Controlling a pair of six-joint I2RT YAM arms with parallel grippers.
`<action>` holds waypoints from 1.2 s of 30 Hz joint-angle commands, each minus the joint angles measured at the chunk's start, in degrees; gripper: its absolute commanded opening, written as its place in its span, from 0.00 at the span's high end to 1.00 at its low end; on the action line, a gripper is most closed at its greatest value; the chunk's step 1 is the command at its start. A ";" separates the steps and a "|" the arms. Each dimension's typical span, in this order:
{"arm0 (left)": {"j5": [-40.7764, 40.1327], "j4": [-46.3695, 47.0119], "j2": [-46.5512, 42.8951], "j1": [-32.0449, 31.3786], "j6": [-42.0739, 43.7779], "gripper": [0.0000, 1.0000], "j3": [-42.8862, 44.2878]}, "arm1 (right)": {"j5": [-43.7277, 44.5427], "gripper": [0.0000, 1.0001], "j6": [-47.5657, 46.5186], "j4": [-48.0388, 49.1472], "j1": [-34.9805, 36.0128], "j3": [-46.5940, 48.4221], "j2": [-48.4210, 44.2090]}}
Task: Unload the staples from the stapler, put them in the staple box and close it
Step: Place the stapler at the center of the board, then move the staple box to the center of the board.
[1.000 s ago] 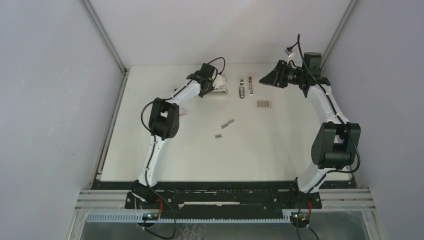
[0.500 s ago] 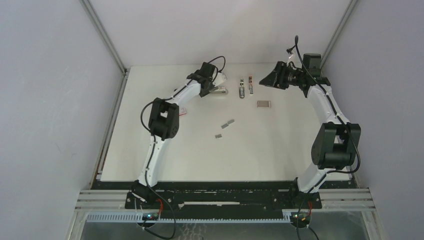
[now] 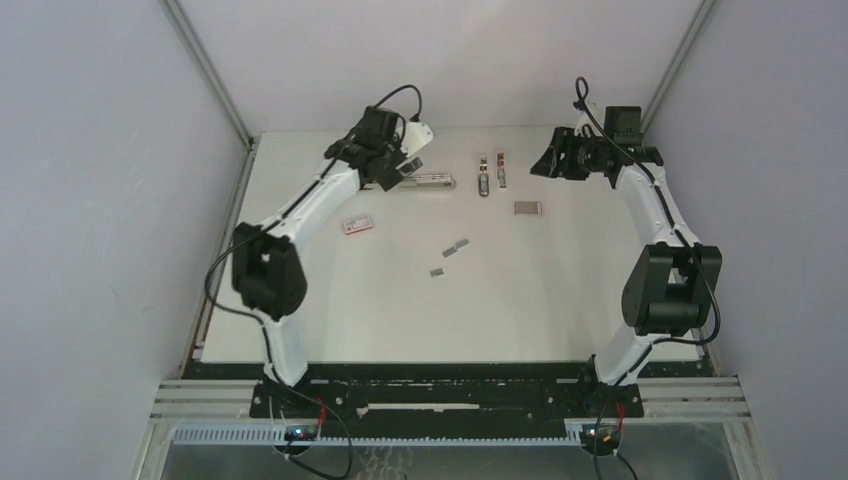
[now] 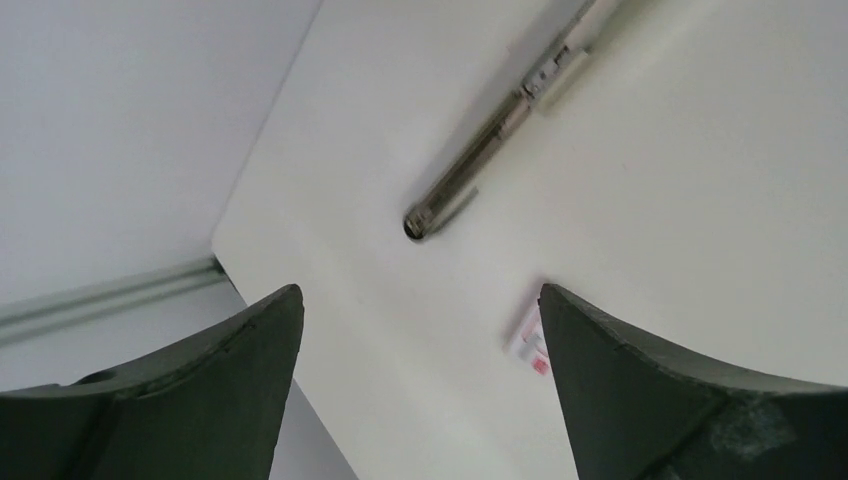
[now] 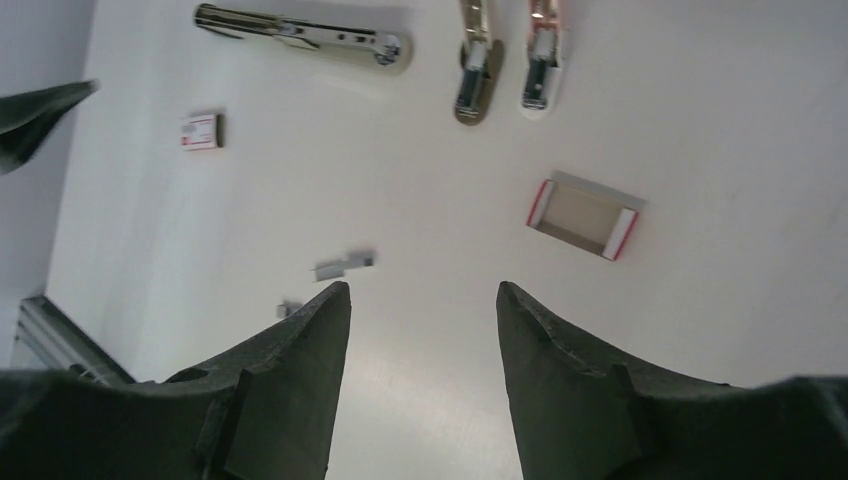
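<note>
Stapler [image 3: 432, 181] is laid flat on the white table [image 3: 560, 300], toward the far edge at about 12 o'clock from the table centre, with its long axis running left to right. In the right wrist view the stapler [image 5: 300, 35] is seen as a long, slim silver body. No finger is in contact with it.

Loose staples [image 3: 456, 246] are found on the table at about 5 o'clock from the stapler, well apart from it. A further short strip [image 3: 437, 271] lies just beyond, at 7 o'clock from the first group.

The left gripper [image 3: 398, 170] is held above the table at 9 o'clock from the stapler, near its left end. In its wrist view the left gripper [image 4: 418, 292] is spread wide and nothing is gripped; the stapler [image 4: 480, 150] is seen ahead of the fingers [image 4: 240, 370], apart from them.

The right gripper [image 3: 545, 163] is held at 3 o'clock from the stapler, well apart. Its jaws are likewise released [image 5: 421, 287], with nothing between them.

Two clip-like pieces [image 3: 484, 176] are placed side by side just at 3 o'clock from the stapler. An open box [image 3: 528, 208] with red ends lies at 4 o'clock. A pink-and-white box [image 3: 358, 224] lies at 8 o'clock.
</note>
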 commanded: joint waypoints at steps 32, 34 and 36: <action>37.42 2.27 -53.36 21.81 -8.07 0.00 -57.90 | 15.18 0.58 -6.21 -11.20 -0.69 22.59 29.71; 37.34 2.19 -53.03 21.78 -8.16 0.00 -57.94 | 15.09 0.58 -6.30 -11.44 -0.82 22.64 30.04; 37.51 2.32 -53.07 21.78 -8.08 0.00 -58.08 | 15.03 0.60 -6.38 -11.60 -0.86 22.81 30.42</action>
